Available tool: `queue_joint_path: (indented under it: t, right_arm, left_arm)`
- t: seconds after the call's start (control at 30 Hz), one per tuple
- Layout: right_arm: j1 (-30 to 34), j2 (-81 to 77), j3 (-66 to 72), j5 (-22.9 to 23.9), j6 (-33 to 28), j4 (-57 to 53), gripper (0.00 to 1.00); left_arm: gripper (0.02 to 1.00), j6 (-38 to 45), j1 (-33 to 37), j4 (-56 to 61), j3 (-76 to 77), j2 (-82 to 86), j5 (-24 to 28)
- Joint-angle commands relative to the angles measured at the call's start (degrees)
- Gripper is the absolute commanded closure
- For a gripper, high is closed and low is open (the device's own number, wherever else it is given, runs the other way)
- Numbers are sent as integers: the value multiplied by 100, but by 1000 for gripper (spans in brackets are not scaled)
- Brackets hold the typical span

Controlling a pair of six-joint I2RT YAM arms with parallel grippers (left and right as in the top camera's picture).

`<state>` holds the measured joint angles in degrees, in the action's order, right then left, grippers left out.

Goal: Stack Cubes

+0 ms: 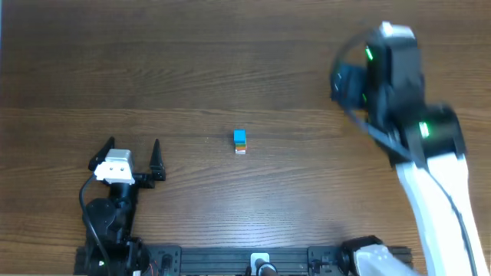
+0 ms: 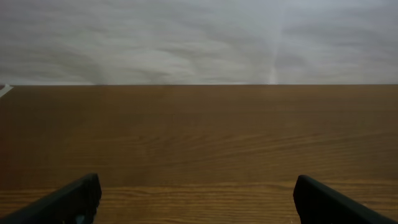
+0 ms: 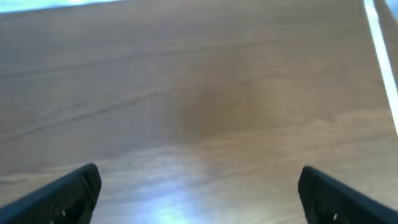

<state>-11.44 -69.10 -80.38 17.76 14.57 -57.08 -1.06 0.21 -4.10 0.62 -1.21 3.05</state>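
**Top view.** The cube stack (image 1: 240,142) stands near the middle of the wooden table (image 1: 230,61). A blue cube (image 1: 240,136) is on top with an orange cube (image 1: 240,146) lower down, a thin green layer showing between the two. A pale sliver shows at the base, and I cannot tell what it is. My left gripper (image 1: 132,146) sits at 9 o'clock from the stack, well apart from it, with its two dark fingers spread wide. My right arm (image 1: 430,153) stands at 3 o'clock from the stack, and its raised head lies toward 2 o'clock, also well apart.

**Left wrist view.** Both fingers (image 2: 74,199) are splayed to the corners with bare wood grain between them. The table runs out to a pale backdrop (image 2: 199,37).

**Right wrist view.** My right gripper (image 3: 199,171) hangs over bare tabletop with its jaws wide apart and nothing held. A light strip (image 3: 379,43) marks the table's edge.
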Motion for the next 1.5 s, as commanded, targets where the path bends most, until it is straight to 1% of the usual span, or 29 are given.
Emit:
queue_joint_path:
  t: [0.03, 0.17, 0.23, 0.33, 0.4, 0.43, 0.53, 0.57, 0.63, 0.73, 0.87, 1.03, 1.17, 1.3, 1.43, 1.5]
  right_arm:
    - [103, 1528, 1292, -184, -422, 415, 9]
    - [157, 2533, 2326, -190, -501, 776, 9]
    - [229, 3008, 2863, -321, -505, 979, 7]
    - [400, 3696, 3633, -616, -507, 1318, 9]
    - [509, 4103, 4065, -837, -623, 1539, 7]
    - [597, 4505, 4454, -1062, -800, 1755, 7]
    - [682, 5077, 4918, -1388, -951, 2092, 7]
    - [704, 5281, 5031, -1598, -953, 2223, 7]
    - [728, 5589, 5176, -1869, -1019, 2330, 9]
    - [833, 6148, 5471, -2044, -1082, 2374, 7]
    - [1045, 6489, 5678, -2269, -1082, 2470, 7]
    - [1346, 6881, 5895, -2402, -1078, 2492, 9]
    - [1414, 6874, 6100, -2391, -1080, 2627, 7]
    - [1414, 6874, 6194, -2081, -1102, 2413, 7]
    - [1412, 6874, 6358, -2114, -1088, 2610, 7]
    - [1412, 6874, 6535, -2118, -1309, 2839, 9]
  left_arm:
    - [18, 63, 39, -9, -28, 46, 55]
    - [18, 63, 39, -11, -28, 46, 55]
    - [18, 63, 39, -11, -28, 46, 55]
    - [18, 63, 39, -11, -28, 46, 55]
    - [23, 63, 39, -11, -28, 46, 55]
    - [20, 63, 39, -11, -28, 46, 55]
    - [18, 63, 39, -11, -28, 46, 55]
    - [18, 63, 39, -11, -28, 46, 55]
    - [18, 63, 39, -11, -28, 46, 55]
    - [20, 63, 39, -11, -28, 46, 55]
    - [18, 63, 39, -11, -28, 46, 55]
    - [18, 63, 39, -11, -28, 46, 55]
    - [18, 63, 39, -11, -28, 46, 55]
    - [18, 63, 39, -11, -28, 46, 55]
    - [18, 63, 39, -11, -28, 46, 55]
    - [18, 63, 39, -11, -28, 46, 55]
